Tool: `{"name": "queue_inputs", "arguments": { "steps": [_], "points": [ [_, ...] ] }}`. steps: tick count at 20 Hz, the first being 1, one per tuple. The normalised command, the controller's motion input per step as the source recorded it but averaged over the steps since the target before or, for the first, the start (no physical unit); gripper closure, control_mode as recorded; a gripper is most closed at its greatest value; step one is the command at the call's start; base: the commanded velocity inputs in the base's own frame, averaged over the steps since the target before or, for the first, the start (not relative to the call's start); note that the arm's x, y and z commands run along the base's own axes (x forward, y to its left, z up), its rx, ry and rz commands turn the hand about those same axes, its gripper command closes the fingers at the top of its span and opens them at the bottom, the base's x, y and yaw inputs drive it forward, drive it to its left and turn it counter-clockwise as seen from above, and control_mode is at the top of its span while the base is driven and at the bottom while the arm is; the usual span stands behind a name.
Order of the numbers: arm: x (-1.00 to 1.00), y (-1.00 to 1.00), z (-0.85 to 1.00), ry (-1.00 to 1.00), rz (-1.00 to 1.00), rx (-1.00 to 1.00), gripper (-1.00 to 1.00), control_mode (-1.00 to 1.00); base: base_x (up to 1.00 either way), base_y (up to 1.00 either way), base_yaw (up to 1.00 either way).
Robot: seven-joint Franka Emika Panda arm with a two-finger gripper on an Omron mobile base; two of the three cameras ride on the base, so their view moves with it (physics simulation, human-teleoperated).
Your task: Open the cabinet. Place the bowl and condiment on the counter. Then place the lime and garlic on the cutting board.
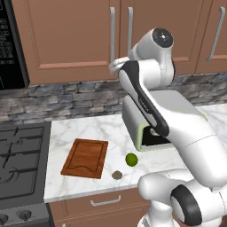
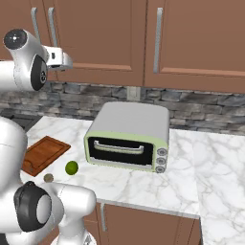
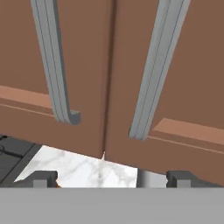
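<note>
The cabinet [image 1: 71,40] was closed, its two silver handles [image 3: 57,65] side by side at twelve o'clock from the gripper [image 3: 111,178], whose jaws stood wide apart and held nothing. On the counter [image 1: 84,126] lay the cutting board [image 1: 85,158]. The lime [image 1: 131,159] sat at three o'clock from the board, and the garlic [image 1: 117,175] at four o'clock.

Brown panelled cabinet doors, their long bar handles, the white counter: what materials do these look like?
Brown panelled cabinet doors: likely wood, matte, flat brown with raised frames. Long bar handles: probably brushed metal, silver-grey, ridged. White counter: marble-look stone, grey veins, smooth. All rendered, so finish is a guess.
</note>
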Motion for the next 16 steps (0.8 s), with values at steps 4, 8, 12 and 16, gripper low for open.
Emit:
{"name": "queue_inputs", "arguments": {
  "steps": [4,8,12,16],
  "points": [
    [0.23,0.08,-0.04,-0.06,0.0,-0.01,-1.0,-1.0,0.0,0.0,0.0],
    [0.06,0.0,-0.04,-0.06,0.0,0.0,-1.0,-1.0,0.0,0.0,0.0],
    [0.38,-0.06,0.0,-0.03,0.0,0.0,-1.0,-1.0,0.0,0.0,0.0],
    [0.56,-0.04,0.0,-0.01,-0.03,0.0,-1.0,-1.0,0.0,0.0,0.0]
  ]
}}
